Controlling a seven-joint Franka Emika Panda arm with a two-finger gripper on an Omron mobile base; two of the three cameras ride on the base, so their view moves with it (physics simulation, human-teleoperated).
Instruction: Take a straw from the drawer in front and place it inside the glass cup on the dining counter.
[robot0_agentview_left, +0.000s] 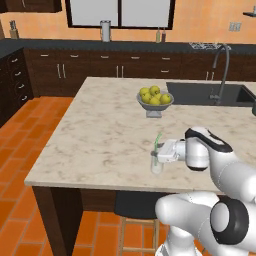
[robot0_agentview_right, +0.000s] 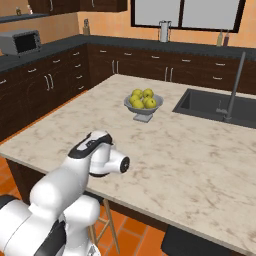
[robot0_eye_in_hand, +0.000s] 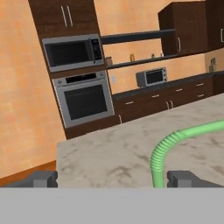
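While the pale marble worktop (robot0_agentview_left: 100, 135) spreads wide under dark wall cabinets (robot0_agentview_left: 100, 62), its sink (robot0_agentview_left: 210, 94) and faucet (robot0_agentview_left: 222, 70) sit far right. Near them stands a bowl of yellow-green fruit (robot0_agentview_left: 155, 97), well apart from the glass cup (robot0_agentview_left: 157, 163) at the near edge. Inside it stands the green straw (robot0_eye_in_hand: 164, 151), its foot cut off in the hand view. Fingers (robot0_eye_in_hand: 109, 179) are spread wide, holding nothing.

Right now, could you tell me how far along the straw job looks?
Nearly done, it seems. The green straw already stands in the glass cup near the front edge of the dining counter, its bent tip above the rim. The gripper is open beside the straw, its fingertips apart and gripping nothing. What is left is probably just drawing the arm back without knocking the cup.
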